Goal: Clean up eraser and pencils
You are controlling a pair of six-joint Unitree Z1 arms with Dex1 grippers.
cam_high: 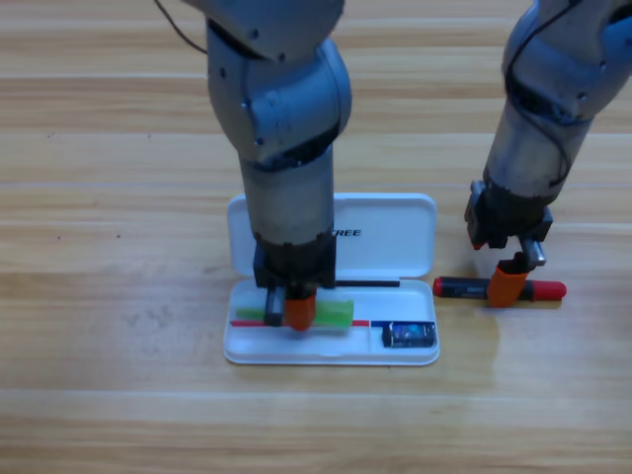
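The white case [395, 237] lies open, its lid towards the back and its tray [247, 351] in front. A green pencil lies across the tray's long left compartment. My left gripper [294, 310] points straight down onto the pencil's middle and hides it there. The dark eraser [409, 335] sits in the tray's small right compartment. The black pencil with a red end [462, 288] lies on the table just right of the case. My right gripper [509, 285] is down over its middle.
The wooden table [118, 296] stretches bare to the left and front of the case. Both grey arms come down from the top edge, the left one covering part of the lid.
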